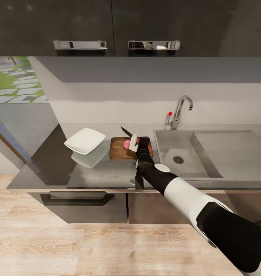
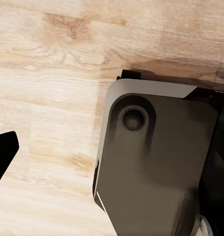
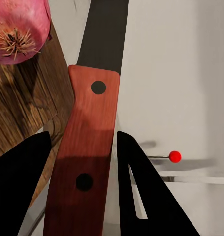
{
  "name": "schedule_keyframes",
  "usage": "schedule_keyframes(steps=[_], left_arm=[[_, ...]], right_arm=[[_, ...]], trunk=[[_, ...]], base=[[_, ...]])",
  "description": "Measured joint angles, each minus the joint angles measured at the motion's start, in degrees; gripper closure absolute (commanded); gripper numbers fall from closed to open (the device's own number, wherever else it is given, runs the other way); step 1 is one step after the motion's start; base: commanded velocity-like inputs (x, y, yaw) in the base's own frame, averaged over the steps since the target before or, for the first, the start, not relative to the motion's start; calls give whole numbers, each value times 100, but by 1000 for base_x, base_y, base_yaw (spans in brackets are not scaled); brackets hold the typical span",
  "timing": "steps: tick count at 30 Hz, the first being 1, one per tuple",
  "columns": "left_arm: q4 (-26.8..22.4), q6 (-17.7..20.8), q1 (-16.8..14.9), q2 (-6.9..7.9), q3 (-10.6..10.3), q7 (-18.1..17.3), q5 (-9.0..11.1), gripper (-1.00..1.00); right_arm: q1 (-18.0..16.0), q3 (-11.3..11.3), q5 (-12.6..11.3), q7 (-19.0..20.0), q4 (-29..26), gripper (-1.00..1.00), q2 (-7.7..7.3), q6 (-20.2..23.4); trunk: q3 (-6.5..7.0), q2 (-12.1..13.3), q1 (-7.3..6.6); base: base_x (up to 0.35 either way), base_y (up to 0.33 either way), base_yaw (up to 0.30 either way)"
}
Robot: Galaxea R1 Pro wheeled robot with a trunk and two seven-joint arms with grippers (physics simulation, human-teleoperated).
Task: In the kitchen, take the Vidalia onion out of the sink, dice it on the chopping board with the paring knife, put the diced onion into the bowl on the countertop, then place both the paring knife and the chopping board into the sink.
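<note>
The dark wooden chopping board [image 1: 119,150] lies on the grey countertop [image 1: 103,172] just left of the sink [image 1: 172,142]. A pink-purple onion [image 1: 126,144] rests on the board and appears whole [image 3: 18,27]. My right gripper [image 1: 135,142] hovers over the board's right part, open around the red handle of the paring knife [image 3: 87,147]. The dark blade [image 1: 126,132] points up and away toward the wall. Its black fingers [image 3: 23,187] stand either side of the handle. The white squarish bowl [image 1: 84,140] sits left of the board.
The chrome faucet [image 1: 180,111] with a red dot [image 3: 175,156] stands behind the basin; the drain [image 1: 178,160] is in the basin and the drainboard [image 1: 234,149] lies to the right. Dark cabinets hang overhead. One left finger [image 2: 3,152] hangs over the wooden floor beside the robot's base [image 2: 151,167].
</note>
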Motion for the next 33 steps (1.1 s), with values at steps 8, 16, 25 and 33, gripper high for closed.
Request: schedule_keyframes(steps=[8, 16, 25, 33], left_arm=[[0, 0, 0, 0, 0, 0, 0, -100], [0, 0, 0, 0, 0, 0, 0, -100], [0, 0, 0, 0, 0, 0, 0, -100], [-9, 17, 0, 0, -2, 18, 17, -100]], right_arm=[[7, 0, -1, 1, 3, 100, 0, -1], [10, 0, 0, 1, 4, 100, 0, -1], [10, -1, 3, 1, 9, 100, 0, -1], [107, 103, 113, -150, -56, 100, 0, 99]], trunk=[[0, 0, 0], [0, 0, 0], [0, 0, 0], [0, 0, 0]], base=[[0, 0, 0], [0, 0, 0], [0, 0, 0], [0, 0, 0]])
